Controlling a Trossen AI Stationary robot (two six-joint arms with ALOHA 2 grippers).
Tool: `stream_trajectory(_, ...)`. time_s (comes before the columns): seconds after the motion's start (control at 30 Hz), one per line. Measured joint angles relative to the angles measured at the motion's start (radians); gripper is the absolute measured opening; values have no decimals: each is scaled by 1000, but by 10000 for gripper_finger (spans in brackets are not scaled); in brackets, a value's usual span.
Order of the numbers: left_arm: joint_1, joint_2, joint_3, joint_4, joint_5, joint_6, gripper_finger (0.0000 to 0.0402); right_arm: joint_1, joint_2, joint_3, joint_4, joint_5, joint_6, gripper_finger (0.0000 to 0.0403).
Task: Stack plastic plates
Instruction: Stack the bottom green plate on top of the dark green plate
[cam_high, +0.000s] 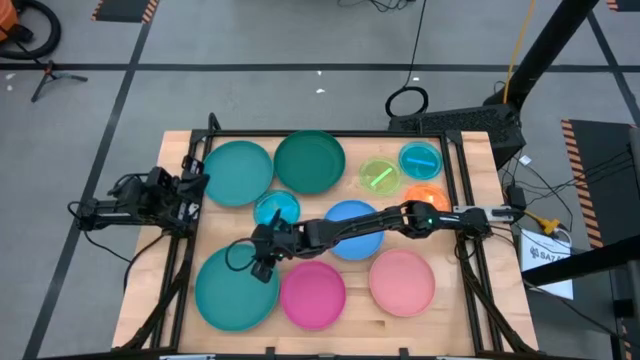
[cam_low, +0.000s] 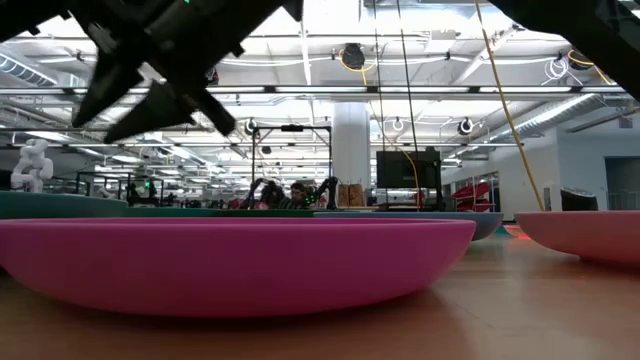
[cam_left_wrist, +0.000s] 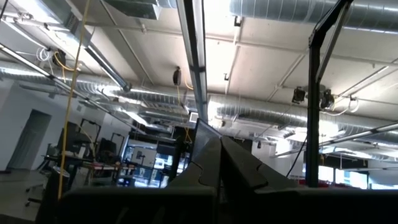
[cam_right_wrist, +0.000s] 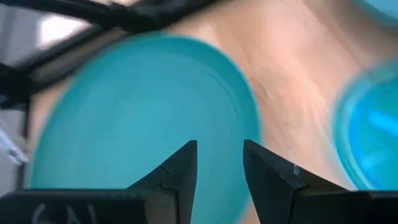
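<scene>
Ten plates lie flat on the wooden table. Along the far side are a teal plate, a dark teal one, a lime one and a small cyan one. An orange plate, a blue one and a second small cyan one lie mid-table. Near the front are a teal plate, a magenta one and a pink one. My right gripper hovers open over the near teal plate's far right rim, touching nothing. My left gripper is shut and parked at the table's left edge.
My right arm reaches from the right edge across the blue and orange plates. A black frame runs along the table's far edge and sides. Bare wood shows at the near right corner. Cables and a device lie off the right side.
</scene>
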Motion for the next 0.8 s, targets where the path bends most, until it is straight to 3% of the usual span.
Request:
stream_trajectory(0.27, 0, 0, 0, -1, 0, 2, 10, 10, 6, 0, -96, 18, 65, 127)
stream_trajectory(0.6, 0, 0, 0, -2, 0, 3, 10, 11, 20, 0, -116, 20, 106, 194)
stream_trajectory(0.8, 0, 0, 0, -7, 1, 4, 10, 11, 44, 0, -150, 18, 158, 195)
